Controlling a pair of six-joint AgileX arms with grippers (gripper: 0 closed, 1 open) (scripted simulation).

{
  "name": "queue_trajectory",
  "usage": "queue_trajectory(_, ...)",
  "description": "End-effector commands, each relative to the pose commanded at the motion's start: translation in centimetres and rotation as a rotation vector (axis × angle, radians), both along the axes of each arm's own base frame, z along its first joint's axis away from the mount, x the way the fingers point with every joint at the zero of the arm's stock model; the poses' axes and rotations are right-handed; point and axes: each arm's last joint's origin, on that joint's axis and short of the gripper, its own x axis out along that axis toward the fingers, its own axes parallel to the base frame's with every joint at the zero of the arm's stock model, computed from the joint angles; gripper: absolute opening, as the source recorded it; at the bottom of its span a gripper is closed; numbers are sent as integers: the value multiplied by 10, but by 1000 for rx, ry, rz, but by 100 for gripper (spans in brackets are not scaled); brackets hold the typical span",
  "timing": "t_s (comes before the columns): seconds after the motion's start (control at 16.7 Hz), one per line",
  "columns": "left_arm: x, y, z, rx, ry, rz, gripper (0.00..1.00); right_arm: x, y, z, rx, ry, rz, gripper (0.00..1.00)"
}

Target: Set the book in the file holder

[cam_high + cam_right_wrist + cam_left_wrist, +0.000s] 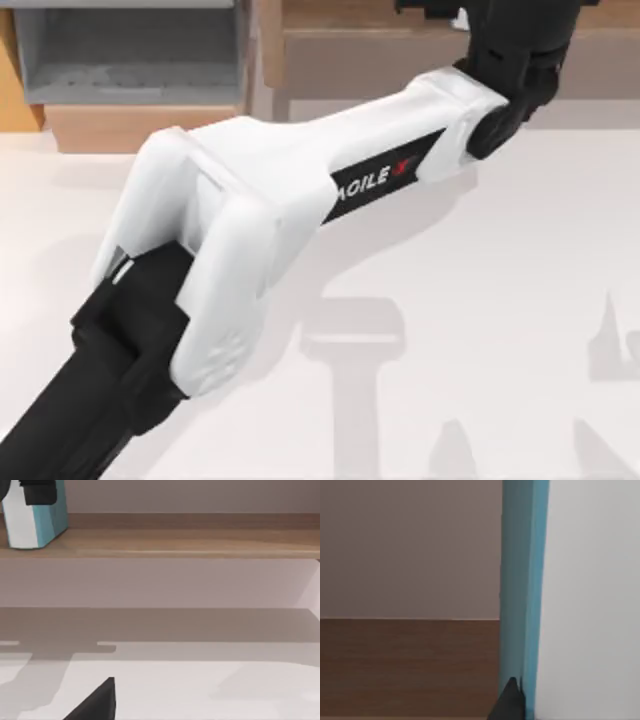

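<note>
The light-blue book (47, 517) with white page edges stands upright on the long brown shelf (175, 535), at the table's back right. My left gripper (37, 492) is shut on its top; the left arm (300, 180) reaches diagonally across the table to it. In the left wrist view the book's blue cover (520, 580) and white pages (590, 605) are very close, with one dark fingertip (512, 702) against the cover. The file holder (140, 125), grey-walled with a tan front panel, stands at the back left, well apart from the book. My right gripper (95, 705) hangs low over the table, facing the shelf.
The brown wooden shelf (400, 50) runs along the back right, right next to the file holder. The white tabletop (480, 300) in front of it carries only the arms' shadows.
</note>
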Motion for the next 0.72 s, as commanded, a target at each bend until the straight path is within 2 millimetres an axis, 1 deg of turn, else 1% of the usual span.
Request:
queue_trajectory(0.24, 0, 0, 13, 0, 0, 0, 0, 0, 0, 0, 0, 0, 0, 100)
queue_trajectory(0.42, 0, 0, 14, 0, 0, 0, 0, 0, 0, 0, 0, 0, 0, 100)
queue_trajectory(0.54, 0, 0, 12, 4, 3, 1, 0, 0, 0, 0, 0, 0, 0, 100)
queue_trajectory(0.72, -8, -1, 17, 32, -2, -3, 0, 0, 0, 0, 0, 0, 0, 100)
